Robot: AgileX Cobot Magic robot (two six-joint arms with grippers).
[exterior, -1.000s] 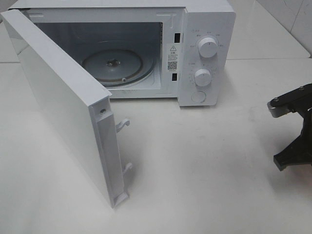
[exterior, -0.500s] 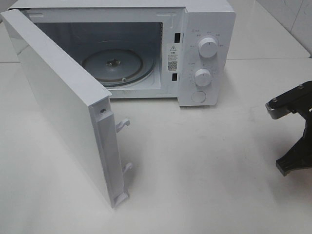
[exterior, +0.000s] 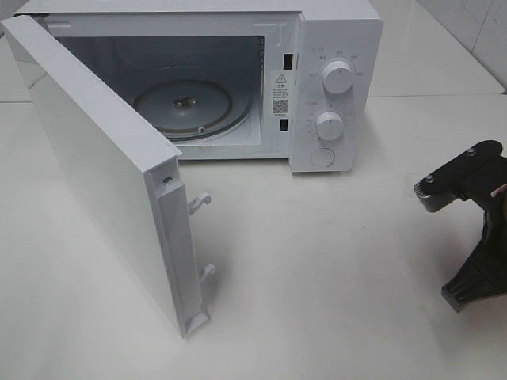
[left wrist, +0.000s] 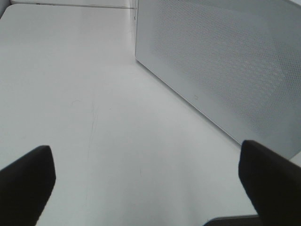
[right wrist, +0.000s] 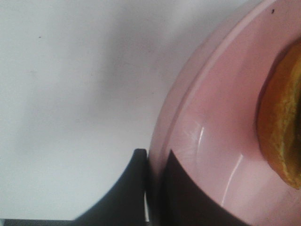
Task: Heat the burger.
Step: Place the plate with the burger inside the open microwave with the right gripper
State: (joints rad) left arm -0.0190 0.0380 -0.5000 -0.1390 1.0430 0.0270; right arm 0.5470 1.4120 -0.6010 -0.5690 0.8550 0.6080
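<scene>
Here, one white microwave [exterior: 337, 47] stands at the back of a white table [exterior: 333, 269], its single door [exterior: 103, 174] swung wide toward the camera. Inside lies one round glass turntable [exterior: 190, 103], with nothing on it. The control panel carries two dials, an upper dial [exterior: 338, 77] and a lower dial [exterior: 329, 125], with one round button [exterior: 322, 157] beneath them. Two white latch hooks [exterior: 200, 202] jut from the door's free edge.

In the high view only one arm shows: the black right arm [exterior: 467, 170], at the right edge, well apart from the microwave. Its wrist camera shows the right gripper [right wrist: 156, 155] pinched on the rim of one pink plate [right wrist: 207, 122], one of the black fingers [right wrist: 131, 188] outside the rim and the other over the plate's inner face. The burger [right wrist: 282, 127], one golden-brown bun seen only in part at the picture's edge, sits on that plate, outside the oven.

The left gripper [left wrist: 146, 160] is spread wide over bare table and holds nothing. Its two dark fingertips [left wrist: 28, 179] stand far apart, near the dotted outer face of the open door.
</scene>
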